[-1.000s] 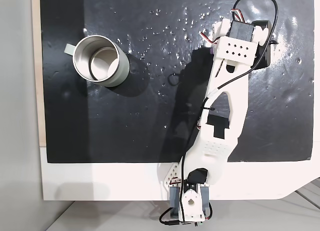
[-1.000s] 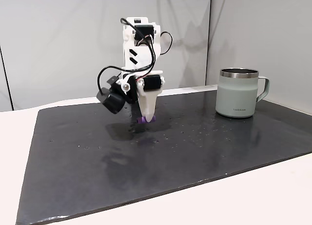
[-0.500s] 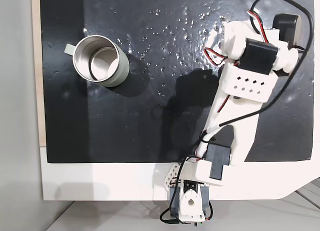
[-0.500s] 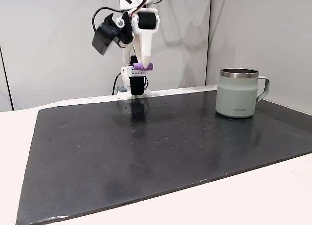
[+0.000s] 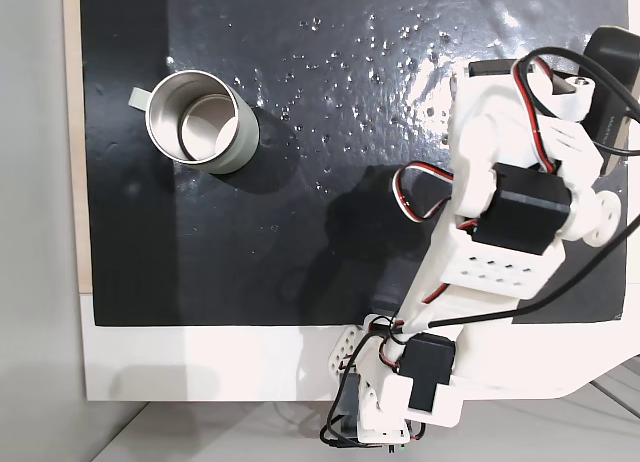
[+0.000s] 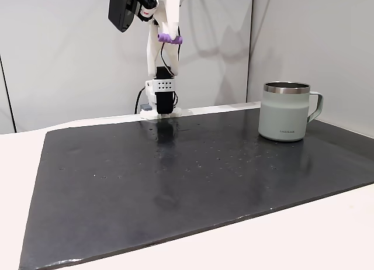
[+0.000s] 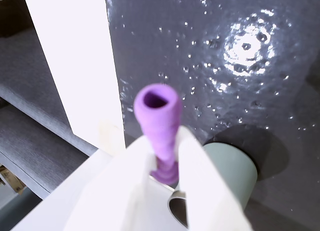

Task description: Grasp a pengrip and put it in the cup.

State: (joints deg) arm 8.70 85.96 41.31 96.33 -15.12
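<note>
The purple ribbed pengrip is pinched between my two white fingers, its open end pointing at the wrist camera. My gripper is shut on it. In a fixed view from the side, the gripper hangs high above the back of the mat with the pengrip at its tip. The cup stands upright far to the right there, well apart from the gripper. Seen from above, the cup sits at the mat's upper left, and the arm covers the right side, hiding the fingers. The wrist view catches the cup's pale side behind my right finger.
A black mat speckled with droplets covers most of the white table. The arm's base stands at the mat's back edge. A grey wall rises behind.
The arm has lifted the pengrip from the mat's surface to high above it, folding back toward its base. The cup has not moved.
</note>
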